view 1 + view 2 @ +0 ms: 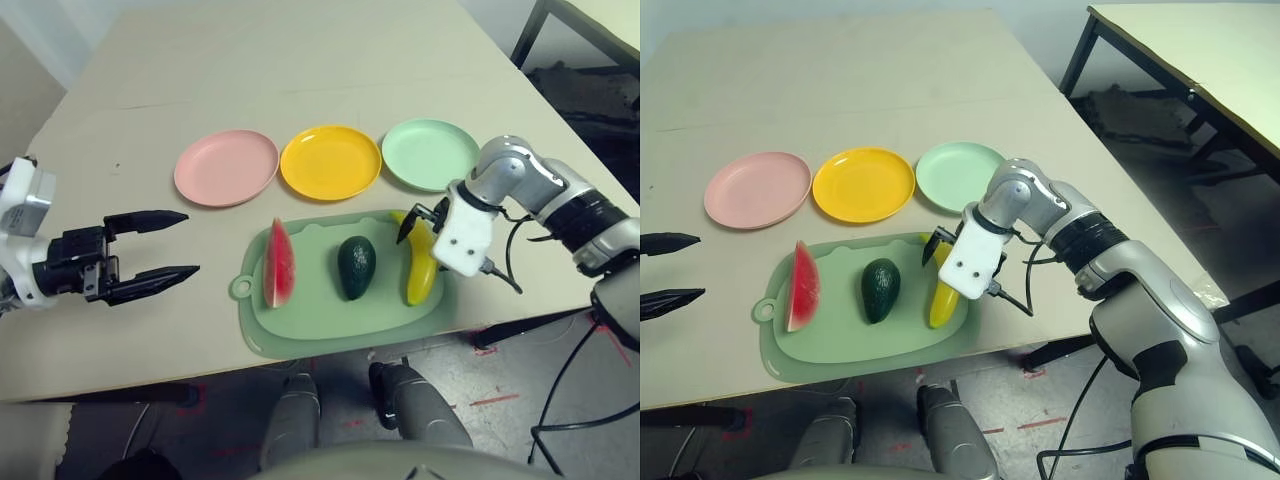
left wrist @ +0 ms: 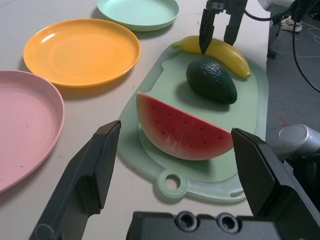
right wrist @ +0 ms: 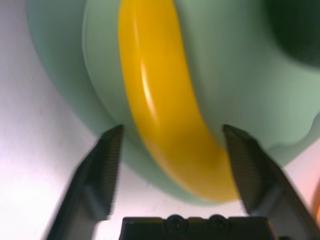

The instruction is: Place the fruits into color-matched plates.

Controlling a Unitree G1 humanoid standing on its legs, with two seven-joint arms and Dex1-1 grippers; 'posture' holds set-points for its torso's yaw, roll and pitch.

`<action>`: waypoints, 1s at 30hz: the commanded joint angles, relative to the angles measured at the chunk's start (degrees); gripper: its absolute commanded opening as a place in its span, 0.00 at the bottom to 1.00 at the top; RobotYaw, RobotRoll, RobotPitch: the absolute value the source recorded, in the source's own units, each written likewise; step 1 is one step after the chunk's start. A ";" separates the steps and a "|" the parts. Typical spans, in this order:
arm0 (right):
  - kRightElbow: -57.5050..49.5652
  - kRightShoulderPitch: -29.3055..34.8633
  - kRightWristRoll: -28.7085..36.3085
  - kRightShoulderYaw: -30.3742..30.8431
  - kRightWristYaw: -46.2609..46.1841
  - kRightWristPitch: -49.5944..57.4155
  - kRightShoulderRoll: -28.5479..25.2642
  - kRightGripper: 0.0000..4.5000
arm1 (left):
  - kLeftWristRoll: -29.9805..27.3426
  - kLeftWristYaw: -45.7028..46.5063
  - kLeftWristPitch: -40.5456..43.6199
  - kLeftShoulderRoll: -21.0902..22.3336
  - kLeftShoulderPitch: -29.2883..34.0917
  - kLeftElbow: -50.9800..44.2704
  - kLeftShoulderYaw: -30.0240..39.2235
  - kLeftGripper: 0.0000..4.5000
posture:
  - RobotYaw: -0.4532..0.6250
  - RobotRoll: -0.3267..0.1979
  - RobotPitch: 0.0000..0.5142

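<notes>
Bare table [image 1: 200, 80] surrounds three empty plates [image 1: 330, 162]; on the mat [image 1: 320, 325], the avocado [image 1: 356, 267] crowds the banana [image 1: 420, 275], leaving a narrow gap.

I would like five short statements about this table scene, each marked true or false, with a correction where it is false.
1. All three plates are empty. True.
2. The banana lies on the yellow plate. False: it lies on the green mat.
3. The avocado lies between the watermelon and the banana. True.
4. The right hand straddles the avocado. False: its fingers straddle the banana.
5. The left hand is open, off the mat. True.
</notes>
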 commanded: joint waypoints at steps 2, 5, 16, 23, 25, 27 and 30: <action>-1.81 1.71 -2.08 -1.98 2.15 0.94 -1.17 0.53 | 0.55 0.29 -0.59 -0.17 -0.91 -0.93 -0.78 1.00 | 0.37 0.62 0.36; -2.38 1.95 -1.58 -2.89 3.70 1.27 -1.96 0.37 | 0.58 0.47 -0.59 -0.27 -1.22 -0.98 -1.04 1.00 | 0.37 0.62 0.36; 18.37 -17.93 4.30 -7.32 3.97 11.60 8.24 0.37 | 0.80 4.25 0.63 -0.62 -0.95 -0.92 -0.04 1.00 | 0.38 0.62 0.32; 35.18 -26.25 -1.36 -14.49 -9.88 16.88 22.39 0.37 | 4.64 10.46 1.71 0.38 0.21 -2.35 -0.37 1.00 | 0.40 0.62 0.29; 37.45 -26.07 -3.18 -15.05 -13.96 17.83 25.55 0.37 | 5.61 12.73 3.28 0.53 0.41 -2.84 -0.63 1.00 | 0.42 0.62 0.29; 38.98 -25.58 -5.47 -14.74 -17.63 18.06 27.97 0.37 | 5.96 14.74 4.79 0.31 0.57 -3.93 -0.77 1.00 | 0.42 0.62 0.28; 40.54 -25.00 -8.87 -14.15 -22.44 18.55 30.89 0.37 | 6.60 17.29 6.06 0.03 0.46 -5.03 -0.84 1.00 | 0.44 0.62 0.28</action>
